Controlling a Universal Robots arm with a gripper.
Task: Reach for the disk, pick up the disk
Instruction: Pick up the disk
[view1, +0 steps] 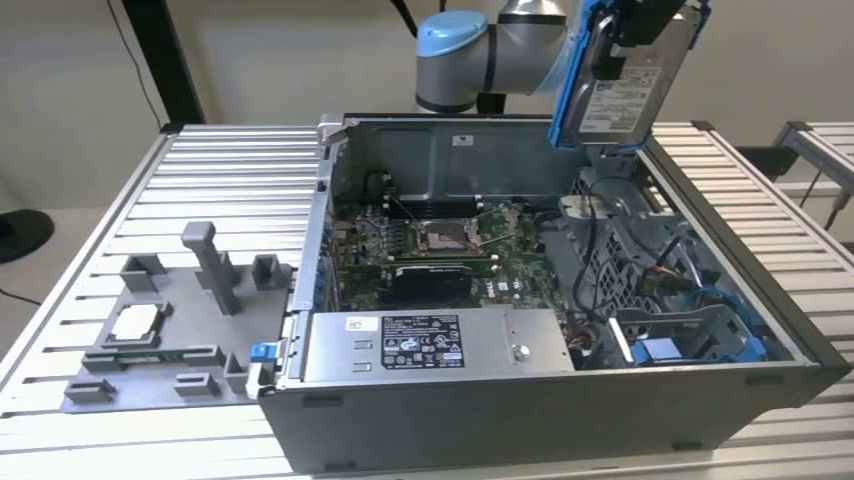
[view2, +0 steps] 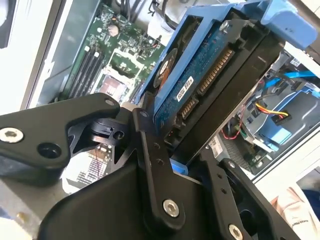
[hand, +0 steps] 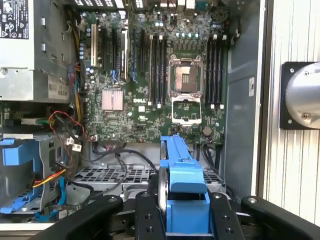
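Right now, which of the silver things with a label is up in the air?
The disk, the one with the blue frame, held upright in the gripper above the open computer case. The long silver box sits inside the case.

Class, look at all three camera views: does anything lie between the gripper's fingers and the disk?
Nothing. In the second wrist view the gripper is shut directly on the disk, its black fingers pressing its blue-framed sides.

Disk (view1: 627, 85): dull silver-grey metal face, white paper label, glossy blue plastic frame. Claw (view2: 172, 150): matt black fingers (view2: 155, 175), bright metal screws. Computer case (view1: 534, 410): smooth grey sheet metal. Worktop (view1: 227, 170): ribbed matt aluminium. Motherboard (hand: 150, 80): green, semi-gloss.
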